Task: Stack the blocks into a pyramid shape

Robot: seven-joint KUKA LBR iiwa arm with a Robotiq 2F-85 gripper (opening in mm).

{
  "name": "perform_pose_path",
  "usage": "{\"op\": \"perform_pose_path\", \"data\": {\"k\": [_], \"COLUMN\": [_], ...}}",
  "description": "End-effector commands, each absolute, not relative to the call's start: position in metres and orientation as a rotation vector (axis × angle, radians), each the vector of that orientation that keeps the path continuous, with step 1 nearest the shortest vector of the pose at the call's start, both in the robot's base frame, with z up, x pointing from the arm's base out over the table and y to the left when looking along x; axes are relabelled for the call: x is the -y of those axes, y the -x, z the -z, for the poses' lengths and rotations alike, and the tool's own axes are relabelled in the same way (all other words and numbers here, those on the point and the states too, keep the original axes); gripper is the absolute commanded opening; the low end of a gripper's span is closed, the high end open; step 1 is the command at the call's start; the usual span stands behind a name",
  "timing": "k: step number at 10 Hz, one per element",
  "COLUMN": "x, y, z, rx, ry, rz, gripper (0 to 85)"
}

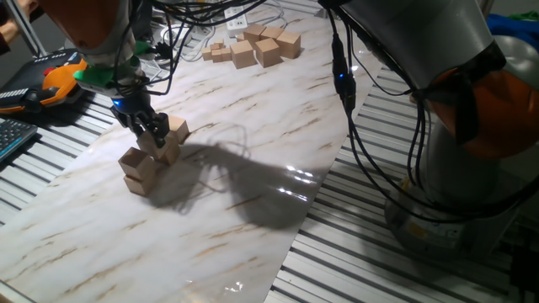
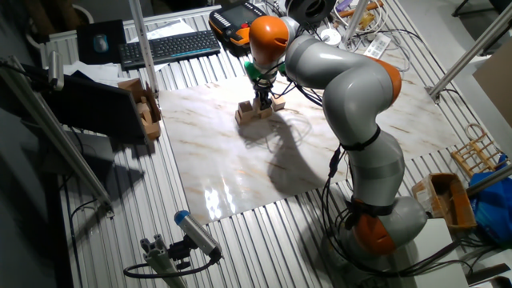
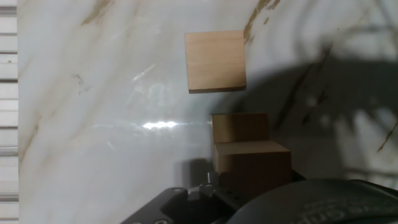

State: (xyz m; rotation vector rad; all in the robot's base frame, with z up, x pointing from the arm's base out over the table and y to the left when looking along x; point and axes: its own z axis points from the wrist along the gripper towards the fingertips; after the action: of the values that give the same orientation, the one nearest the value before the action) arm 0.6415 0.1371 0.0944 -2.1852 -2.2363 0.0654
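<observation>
A small heap of tan wooden blocks (image 1: 141, 162) stands on the left part of the marble board, about two cubes tall, with one cube (image 1: 178, 129) at its far side. It also shows in the other fixed view (image 2: 254, 111). My gripper (image 1: 150, 135) is right on top of the heap, fingers pointing down at a middle cube (image 1: 167, 151); I cannot tell whether the fingers grip it. The gripper also shows in the other fixed view (image 2: 262, 102). In the hand view one cube (image 3: 215, 61) lies apart on the board, and two cubes (image 3: 251, 163) are stacked close under the hand.
Several more wooden blocks (image 1: 255, 46) lie at the board's far end. A keyboard (image 2: 170, 46) and an orange-black pendant (image 1: 61, 82) sit beyond the board on the slatted table (image 1: 404, 269). Cables (image 1: 345, 93) hang from the arm.
</observation>
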Motion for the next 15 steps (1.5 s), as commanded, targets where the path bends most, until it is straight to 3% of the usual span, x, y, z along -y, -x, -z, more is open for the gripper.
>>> {"op": "perform_pose_path", "data": {"k": [1, 2, 3, 15], "x": [-0.1371, -0.1371, -0.137, -0.1368], "y": [-0.6414, -0.6413, -0.6413, -0.6409], "z": [-0.0943, -0.0942, -0.094, -0.0934], "rx": [2.236, 2.235, 2.235, 2.233], "ry": [2.185, 2.184, 2.184, 2.193], "rz": [-0.065, -0.069, -0.069, -0.074], "gripper": [0.0, 0.0, 17.0, 17.0]}}
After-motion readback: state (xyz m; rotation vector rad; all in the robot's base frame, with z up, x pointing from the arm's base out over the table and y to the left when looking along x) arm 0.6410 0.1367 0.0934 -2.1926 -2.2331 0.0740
